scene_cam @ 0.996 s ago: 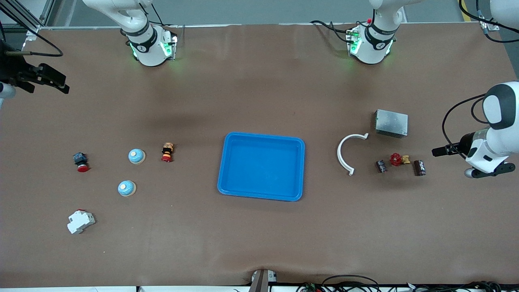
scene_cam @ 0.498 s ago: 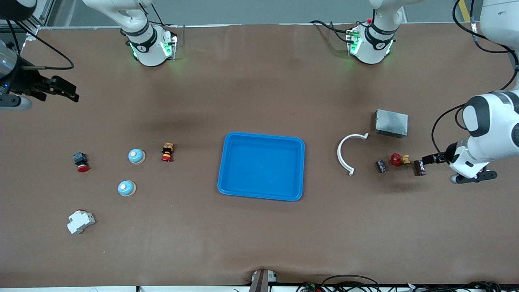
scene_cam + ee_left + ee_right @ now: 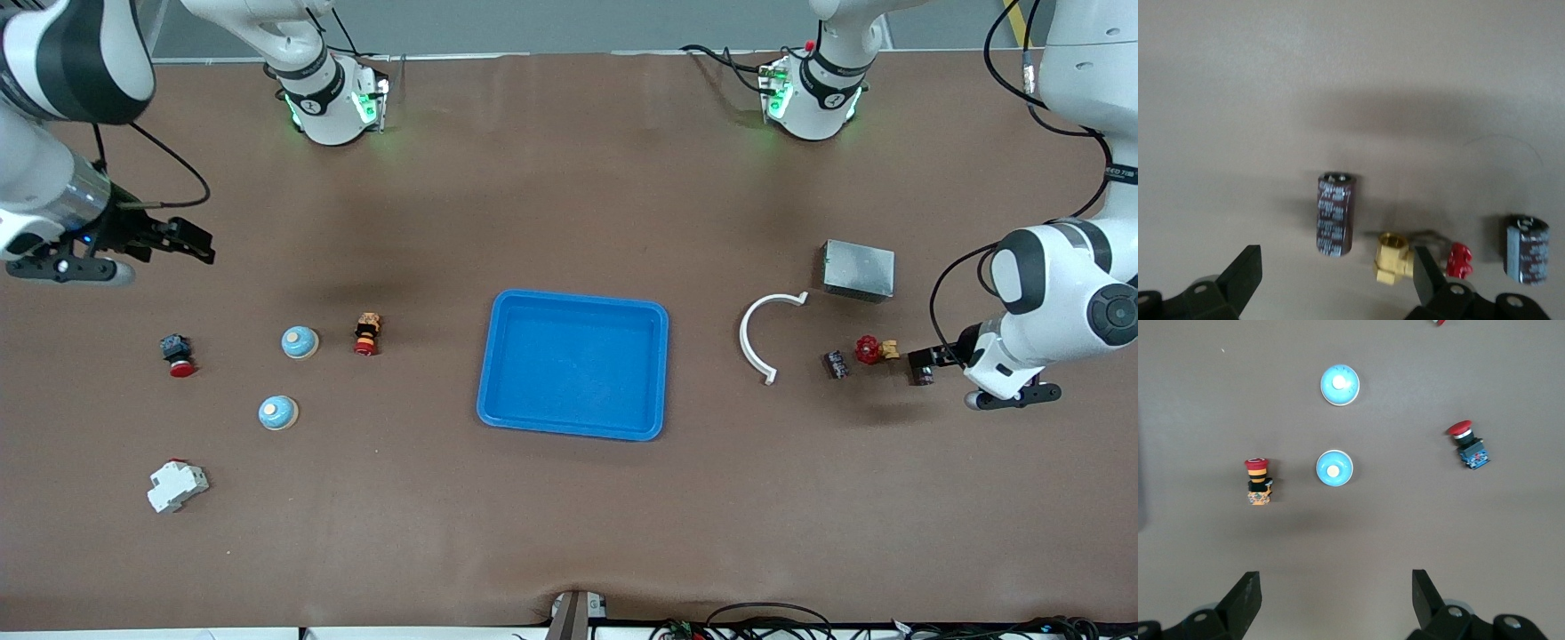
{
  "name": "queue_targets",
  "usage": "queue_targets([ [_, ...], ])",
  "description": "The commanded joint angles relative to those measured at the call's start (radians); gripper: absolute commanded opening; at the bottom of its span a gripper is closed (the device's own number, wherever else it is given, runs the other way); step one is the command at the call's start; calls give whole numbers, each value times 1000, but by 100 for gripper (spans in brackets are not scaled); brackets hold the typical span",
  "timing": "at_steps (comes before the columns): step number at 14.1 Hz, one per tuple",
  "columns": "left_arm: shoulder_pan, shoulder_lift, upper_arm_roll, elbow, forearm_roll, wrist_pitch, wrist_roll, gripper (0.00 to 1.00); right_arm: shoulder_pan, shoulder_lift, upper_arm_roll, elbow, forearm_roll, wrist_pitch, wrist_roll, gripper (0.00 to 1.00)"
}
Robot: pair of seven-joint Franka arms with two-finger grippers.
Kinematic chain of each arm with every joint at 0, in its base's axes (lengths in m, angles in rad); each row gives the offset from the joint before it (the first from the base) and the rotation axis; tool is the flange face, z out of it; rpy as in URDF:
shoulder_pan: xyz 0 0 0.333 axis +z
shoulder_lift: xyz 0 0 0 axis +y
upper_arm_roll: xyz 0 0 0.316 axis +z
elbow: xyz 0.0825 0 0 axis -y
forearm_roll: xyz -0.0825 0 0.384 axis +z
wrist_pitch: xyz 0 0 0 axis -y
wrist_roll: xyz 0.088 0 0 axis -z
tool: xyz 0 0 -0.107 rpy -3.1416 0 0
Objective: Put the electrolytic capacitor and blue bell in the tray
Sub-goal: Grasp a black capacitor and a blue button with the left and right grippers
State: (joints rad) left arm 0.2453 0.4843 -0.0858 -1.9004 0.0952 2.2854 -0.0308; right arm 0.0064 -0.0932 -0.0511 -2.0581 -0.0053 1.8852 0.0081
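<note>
The blue tray (image 3: 573, 307) lies at the table's middle with nothing in it. Two dark electrolytic capacitors lie toward the left arm's end: one (image 3: 835, 364) (image 3: 1527, 249) by the white arc, the other (image 3: 922, 378) (image 3: 1335, 214) under my left gripper (image 3: 929, 358) (image 3: 1336, 273), which hovers open just over it. Two blue bells (image 3: 300, 342) (image 3: 277, 412) sit toward the right arm's end, and both show in the right wrist view (image 3: 1334, 467) (image 3: 1339, 385). My right gripper (image 3: 191, 242) (image 3: 1336, 587) is open over bare table, short of the bells.
A brass valve with a red handle (image 3: 869, 349) (image 3: 1395, 258) lies between the capacitors. A white arc (image 3: 763, 338) and a grey metal box (image 3: 858, 269) are close by. Near the bells are a red-and-orange button (image 3: 366, 333), a red pushbutton (image 3: 178, 355) and a white breaker (image 3: 177, 485).
The left gripper has come in from the table's end to over the outer capacitor. The right gripper has swung in toward the bells. Both stayed open.
</note>
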Motion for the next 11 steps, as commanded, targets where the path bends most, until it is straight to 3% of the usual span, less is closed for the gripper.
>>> queue_targets([
  [1, 12, 28, -11, -2, 4, 43, -6, 100, 1, 108, 7, 10, 8, 72, 7, 100],
  [6, 14, 77, -14, -2, 1, 108, -11, 100, 26, 268, 8, 30, 8, 241, 10, 100],
  [11, 15, 97, -14, -6, 1, 141, -17, 100, 21, 507, 8, 244, 8, 250, 0, 100],
])
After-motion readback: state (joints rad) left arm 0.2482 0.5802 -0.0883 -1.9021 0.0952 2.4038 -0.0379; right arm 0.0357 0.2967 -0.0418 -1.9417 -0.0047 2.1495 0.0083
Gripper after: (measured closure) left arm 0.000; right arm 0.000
